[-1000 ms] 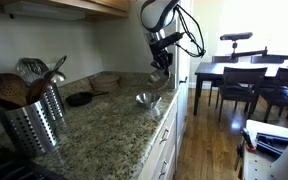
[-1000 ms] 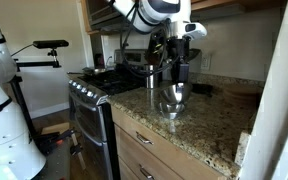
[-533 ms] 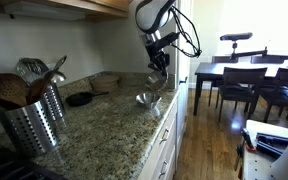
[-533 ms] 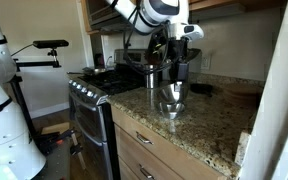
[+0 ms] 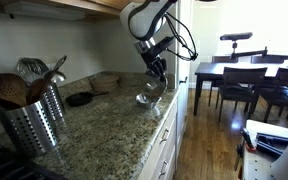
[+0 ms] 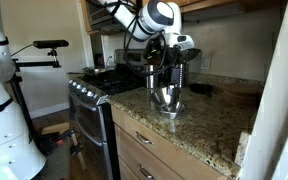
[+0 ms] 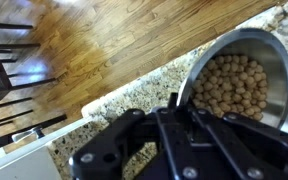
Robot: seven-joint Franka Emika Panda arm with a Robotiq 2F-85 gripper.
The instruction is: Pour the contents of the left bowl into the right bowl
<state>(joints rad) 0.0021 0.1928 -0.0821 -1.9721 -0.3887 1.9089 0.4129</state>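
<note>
- The claw (image 7: pixel 176 103) is clamped tight on the rim of the left bowl (image 7: pixel 242 70), a small shiny steel bowl held up above the speckled granite tabletop (image 7: pixel 124 95).
- This bowl is tipped, so its round mouth faces sideways toward the wrist camera rather than upward. Small round tan pellets (image 7: pixel 229 88) lie heaped inside it.
- In an exterior view, the right bowl (image 5: pixel 144 99) sits on the tabletop just below the held bowl.
- A dark flat dish (image 5: pixel 79 99) lies farther along the tabletop, near the wall.

Tilted and full of brown balls, the left bowl (image 7: pixel 254 42) hangs above the right bowl (image 5: pixel 144 99).
</note>
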